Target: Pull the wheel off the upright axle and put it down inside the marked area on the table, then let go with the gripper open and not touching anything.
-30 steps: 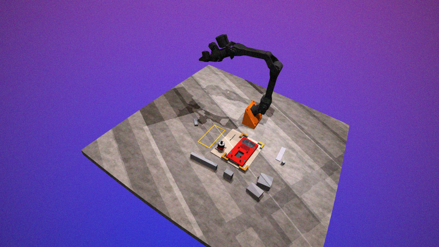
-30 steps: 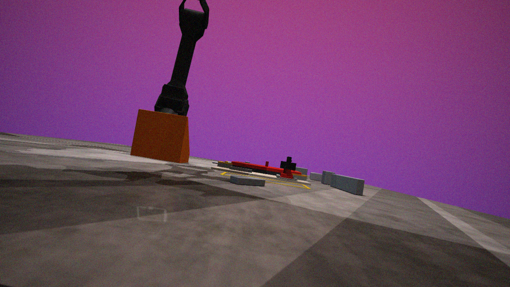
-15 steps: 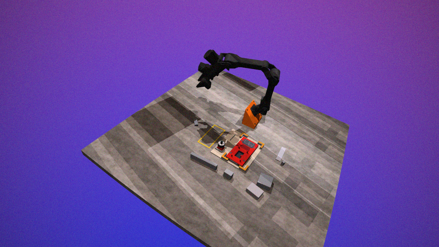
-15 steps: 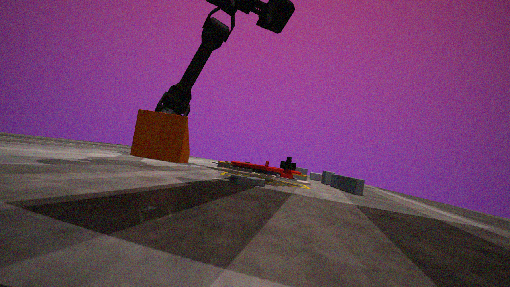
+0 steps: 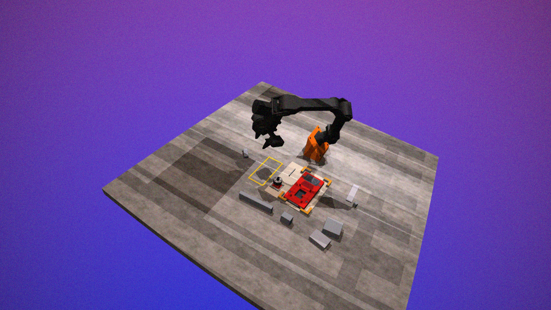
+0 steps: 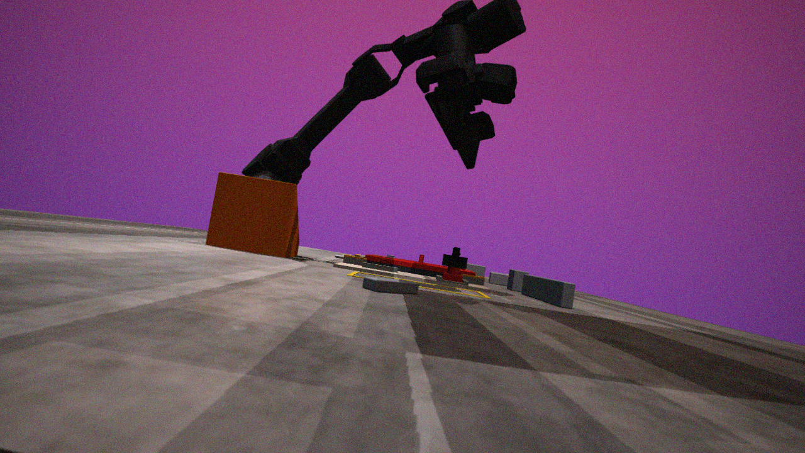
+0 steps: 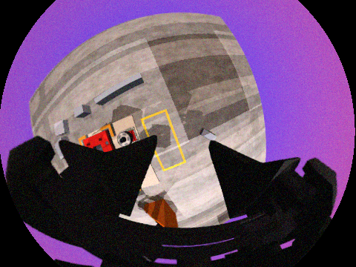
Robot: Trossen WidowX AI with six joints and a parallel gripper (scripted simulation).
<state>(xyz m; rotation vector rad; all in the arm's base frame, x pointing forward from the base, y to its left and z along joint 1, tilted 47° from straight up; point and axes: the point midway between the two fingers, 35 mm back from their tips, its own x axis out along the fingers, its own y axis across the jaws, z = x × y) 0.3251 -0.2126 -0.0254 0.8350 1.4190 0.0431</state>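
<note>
Top view: gripper high above table, pointing down, fingers parted, nothing between them, touching nothing. Wheel dark, seated on upright axle over small red base, at corner of beige board. Yellow marked area just beside wheel on table, nothing inside but arm shadow. Red plate with orange corner brackets on same board, right of wheel. Orange arm base behind board. Long grey bar in front of wheel; small grey blocks scattered around, one cube near bar, one beyond marked area.

Exterior view: gripper hanging well above wheel, clear gap of sky between. Wheel lying flat, low on table.

Wrist view: two dark fingers apart, marked area showing in gap, wheel just left of it, far below.
</note>
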